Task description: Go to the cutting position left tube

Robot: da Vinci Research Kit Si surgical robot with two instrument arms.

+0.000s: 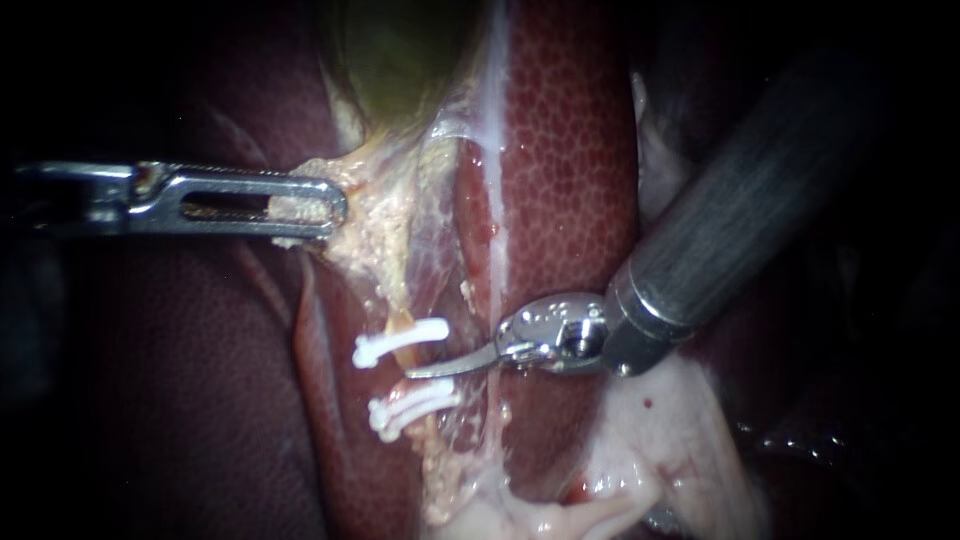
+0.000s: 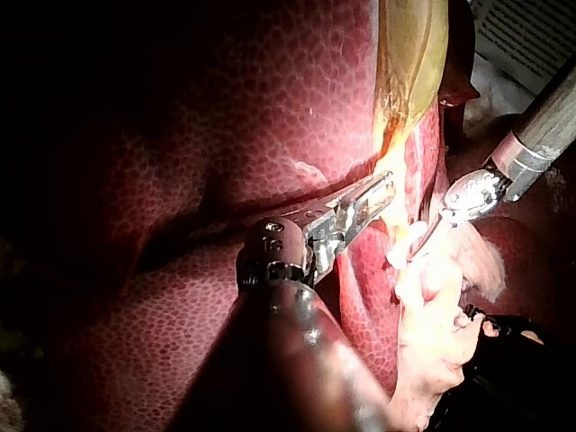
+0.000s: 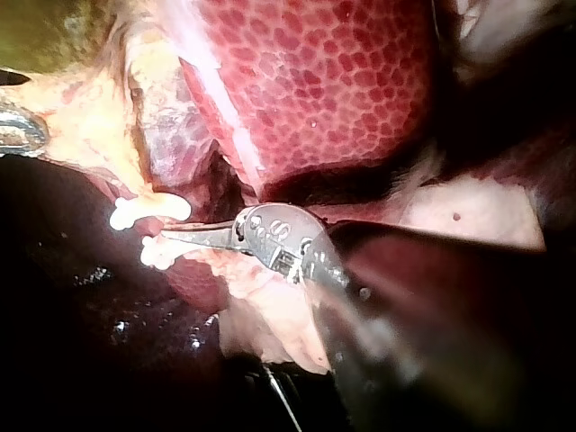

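nearly there: right instrument is poked between upper clip and lower clip at the left tube, jaws seemingly pressed together, opening left. gallbladder tissue is pinched by left instrument at 9 o'clock.

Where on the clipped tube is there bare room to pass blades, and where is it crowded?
Free: the short bare stretch of tube between the upper clip and the lower clips, where the right instrument points. Crowded: above, the left instrument grips pale tissue.
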